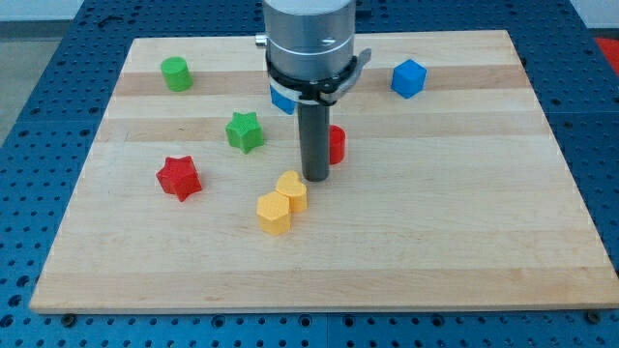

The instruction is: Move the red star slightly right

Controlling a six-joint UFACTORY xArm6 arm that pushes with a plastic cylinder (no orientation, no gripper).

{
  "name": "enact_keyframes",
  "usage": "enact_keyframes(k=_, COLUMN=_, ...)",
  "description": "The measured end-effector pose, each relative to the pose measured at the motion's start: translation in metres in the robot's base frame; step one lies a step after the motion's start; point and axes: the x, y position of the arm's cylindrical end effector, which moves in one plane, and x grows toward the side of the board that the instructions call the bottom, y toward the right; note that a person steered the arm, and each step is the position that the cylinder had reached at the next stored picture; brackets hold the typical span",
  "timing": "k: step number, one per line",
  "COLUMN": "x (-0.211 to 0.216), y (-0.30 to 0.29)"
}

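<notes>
The red star [179,178] is lying on the left part of the wooden counter [435,222], a little below the middle of its height, standing clear of every other block. Up and to the view's right of it a green star [245,131] is sitting, near but apart. Farther toward the view's top left a green cylinder [176,73] is resting close to the counter's far edge.

My tip [316,178] is pressing down near the counter's middle, well to the view's right of the red star and not touching it. The tool is a plain dark rod with no jaws, so it is neither opening nor closing, and it is holding nothing. Just below and to the left of my tip a yellow block [292,190] is sitting very close to it, though I cannot tell whether they are touching. A second yellow block [274,214] is leaning against the first on its lower left.

Behind the rod, on its right, a red block [337,144] is peeking out, its shape partly hidden. A blue piece [281,101] is showing just under the arm's grey housing, too covered to make out its shape. A blue cube [408,78] is standing near the view's top right, well apart from everything else.
</notes>
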Motion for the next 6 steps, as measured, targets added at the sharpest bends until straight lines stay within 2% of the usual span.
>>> enact_keyframes(k=2, x=-0.008, y=0.022)
enact_keyframes(k=5, x=-0.008, y=-0.093)
enact_keyframes(k=6, x=-0.025, y=-0.126)
